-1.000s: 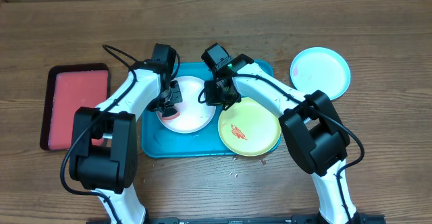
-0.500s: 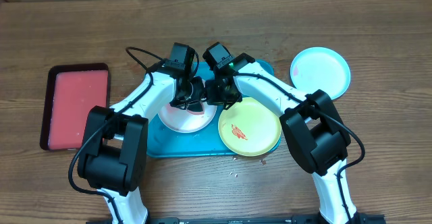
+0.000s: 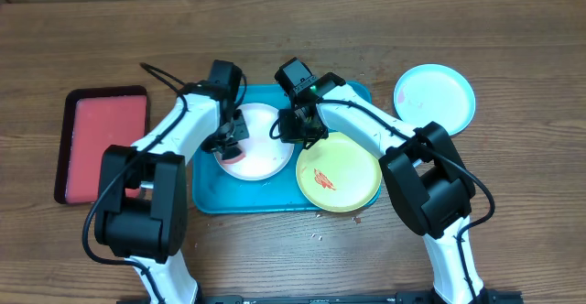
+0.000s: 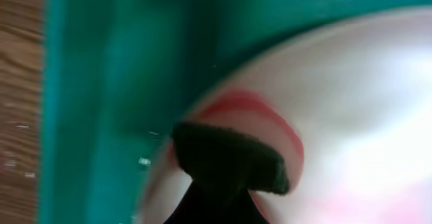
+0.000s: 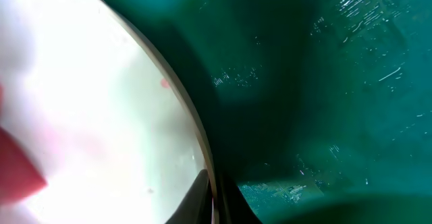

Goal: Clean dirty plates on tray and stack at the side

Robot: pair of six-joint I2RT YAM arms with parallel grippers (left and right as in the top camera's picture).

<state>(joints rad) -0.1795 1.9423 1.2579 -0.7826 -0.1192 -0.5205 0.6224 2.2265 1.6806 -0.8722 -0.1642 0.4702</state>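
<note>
Wiping white plate, it seems.

Overhead: plate sits on tray, left half. Left gripper is over its left part, right gripper at its right rim. Yellow-green plate beside it on tray; light blue plate off tray on table.

Left wrist: fingers together, dark tip holding pink, red-edged wiping pad, which overhead shows too.

Right wrist: fingers clamped on plate rim, clear only here.

Best approach: pin rim firm, scrub w/ short flat strokes so plate won't slide.
</note>
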